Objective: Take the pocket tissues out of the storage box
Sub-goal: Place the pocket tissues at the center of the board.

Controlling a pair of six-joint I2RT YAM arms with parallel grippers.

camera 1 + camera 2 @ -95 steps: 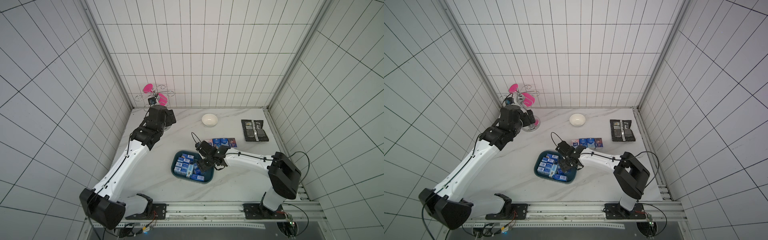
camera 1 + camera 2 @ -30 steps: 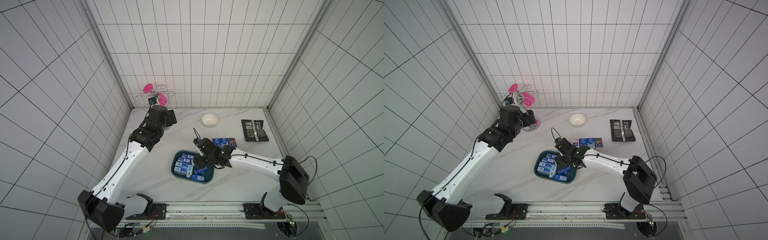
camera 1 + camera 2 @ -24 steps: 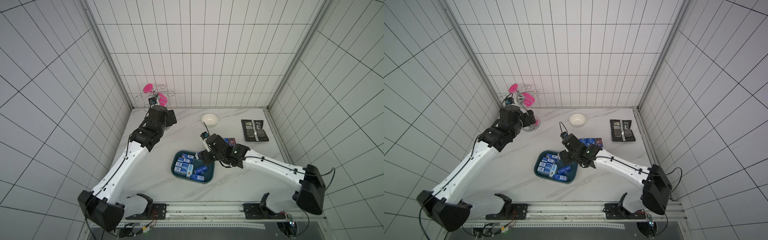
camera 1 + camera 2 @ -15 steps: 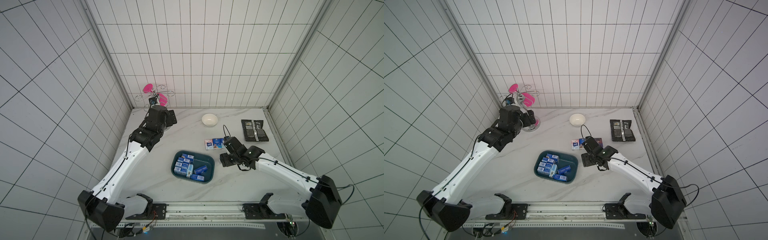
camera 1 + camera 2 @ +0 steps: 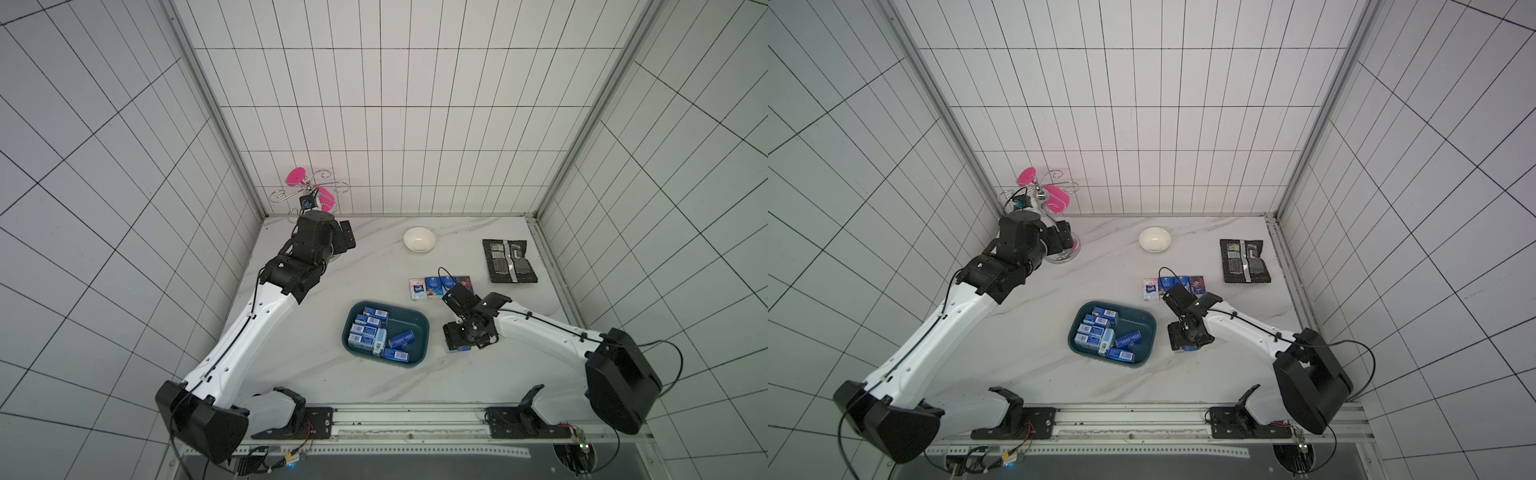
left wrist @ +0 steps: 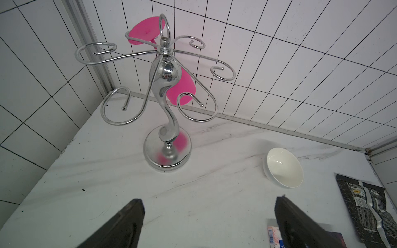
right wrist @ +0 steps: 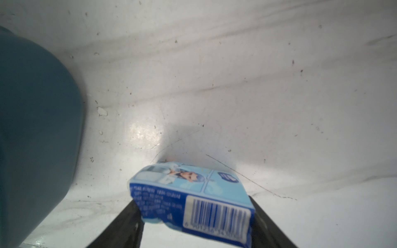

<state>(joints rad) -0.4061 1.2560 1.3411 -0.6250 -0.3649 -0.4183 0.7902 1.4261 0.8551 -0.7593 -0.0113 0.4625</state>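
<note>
The dark teal storage box sits mid-table with several blue pocket tissues lying inside. Several more packs lie in a row on the marble behind it, the leftmost pinkish-white. My right gripper points down just right of the box, opening around a light blue pack with a barcode label, tilted between its fingers close over the table. The box's outer wall is beside it. My left gripper stands open and empty at the back left, far from the box.
A chrome cup stand with pink cups stands in the back left corner. Behind the row of packs sits a white bowl. A flat black foil packet lies at the back right near the table edge.
My right gripper lifted a blue pack out of the box and carried it right, down to the table beside the box. The left arm has stayed still.
</note>
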